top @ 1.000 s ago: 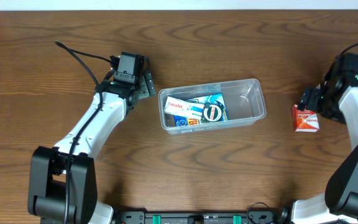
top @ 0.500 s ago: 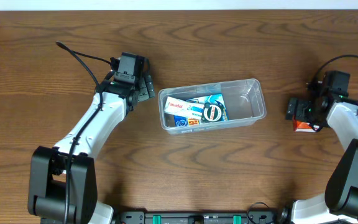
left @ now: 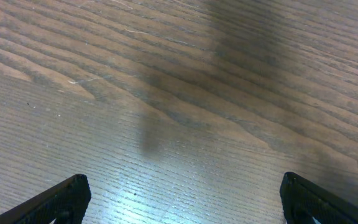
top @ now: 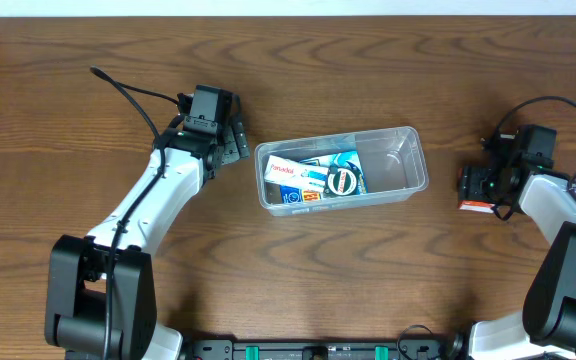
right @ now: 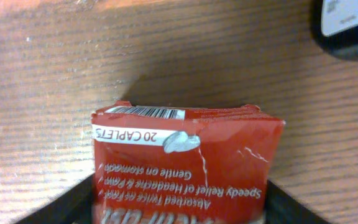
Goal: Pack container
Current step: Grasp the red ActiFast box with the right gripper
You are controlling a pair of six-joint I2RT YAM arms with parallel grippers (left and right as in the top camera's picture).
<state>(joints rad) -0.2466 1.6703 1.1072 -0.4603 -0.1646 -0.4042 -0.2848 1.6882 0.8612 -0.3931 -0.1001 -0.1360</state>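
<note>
The container (top: pixel 414 152) is a clear plastic tub in the middle of the table in the overhead view. It holds a white and red box (top: pixel 286 168), blue boxes and a round black-rimmed item (top: pixel 343 181) in its left half. My left gripper (top: pixel 232 140) is open and empty over bare wood just left of the tub, and the left wrist view (left: pixel 179 202) shows its fingers wide apart. My right gripper (top: pixel 480 186) is to the right of the tub, closing on a red caplets box (right: pixel 185 155), which is mostly hidden under it in the overhead view (top: pixel 472 206).
A black cable (top: pixel 120 86) trails from the left arm toward the back left. A dark-edged object with a white face (right: pixel 348 23) lies beyond the red box in the right wrist view. The right half of the tub holds nothing.
My right gripper has dropped over the red box and is closing round it. The box has shifted slightly left toward the tub. The left arm has not moved.
</note>
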